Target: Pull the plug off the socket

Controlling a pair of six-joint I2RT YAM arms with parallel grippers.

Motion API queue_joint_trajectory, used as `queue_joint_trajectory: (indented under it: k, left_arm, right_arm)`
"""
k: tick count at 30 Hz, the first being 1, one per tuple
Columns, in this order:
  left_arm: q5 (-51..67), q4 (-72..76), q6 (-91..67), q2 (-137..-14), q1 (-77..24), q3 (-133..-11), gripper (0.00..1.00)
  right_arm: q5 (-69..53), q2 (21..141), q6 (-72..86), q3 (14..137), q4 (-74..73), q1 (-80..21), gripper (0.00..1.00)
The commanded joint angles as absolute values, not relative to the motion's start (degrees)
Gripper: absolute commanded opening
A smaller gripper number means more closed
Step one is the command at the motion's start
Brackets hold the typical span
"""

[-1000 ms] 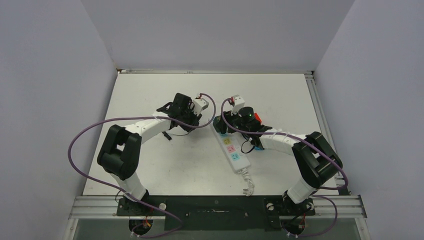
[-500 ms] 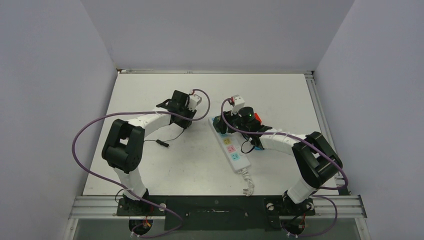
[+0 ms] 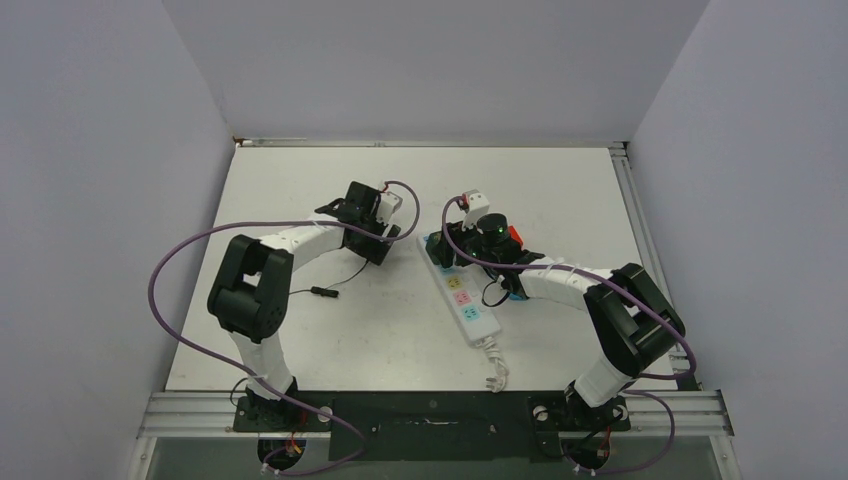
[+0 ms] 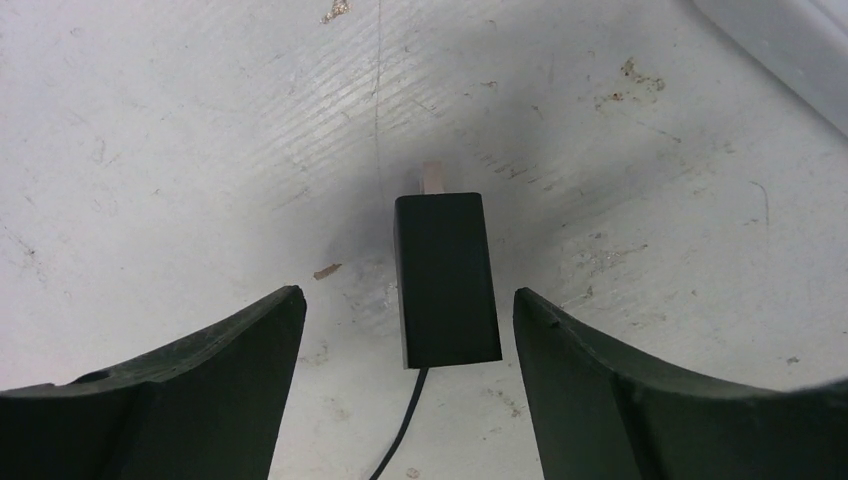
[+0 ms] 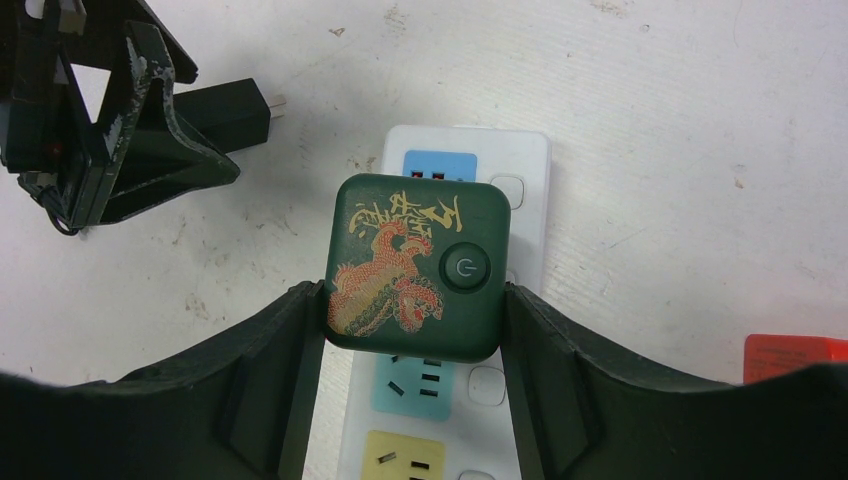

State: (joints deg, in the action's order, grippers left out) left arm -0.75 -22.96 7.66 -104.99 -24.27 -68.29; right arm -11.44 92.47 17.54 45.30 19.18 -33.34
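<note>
Black plug out and lying loose, strip pinned by my right arm.

The long white power strip with pastel outlets [image 3: 466, 303] lies right of table centre, running 11 to 5 o'clock, and my right gripper [image 5: 412, 290] stays clamped on the dark green square adapter with the gold dragon print [image 5: 415, 265] seated at its far end. Over the last second my left gripper [image 4: 405, 300] has backed off toward 9 o'clock. Its fingers now stand apart either side of the small black rectangular plug [image 4: 445, 280], which lies flat on the white tabletop [image 3: 560, 190] near the strip's far end, metal tip bare, thin black cable [image 3: 338, 278] trailing to 7 o'clock. I judge the pull done. Bare tabletop at 9 and 12 o'clock gives retreat room; an orange-red block [image 3: 516, 234] crowds the strip at 3 o'clock.
</note>
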Motion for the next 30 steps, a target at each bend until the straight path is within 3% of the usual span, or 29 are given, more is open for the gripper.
queue_joint_trajectory:
  k: [1,3,12,14,23,30]
  left_arm:
    - [-0.47,-22.91,6.74,-102.51,-23.88,-71.04,0.77]
    - [-0.01,-22.41,6.45,-100.61,-23.82,-70.77,0.86]
    - [0.97,-19.25,3.81,-87.29,-23.82,-67.84,0.98]
    - [0.71,-18.84,2.15,-84.50,-23.84,-67.31,0.96]
    - [5.06,-13.92,-10.68,-71.40,-20.33,-59.87,0.96]
    - [6.73,-13.39,-15.93,-68.72,-19.08,-59.55,0.96]
  right_arm:
    - [-10.46,93.31,17.12,44.65,11.61,-32.61,0.52]
    - [-10.50,93.34,16.99,44.77,11.49,-32.61,0.63]
    - [-10.77,91.38,15.64,44.47,11.78,-34.22,0.98]
    - [-9.96,90.88,15.03,44.75,11.51,-34.97,0.90]
    - [7.98,89.97,10.99,52.77,-1.28,-42.15,0.90]
    - [11.50,92.85,11.50,58.85,-7.42,-44.13,0.90]
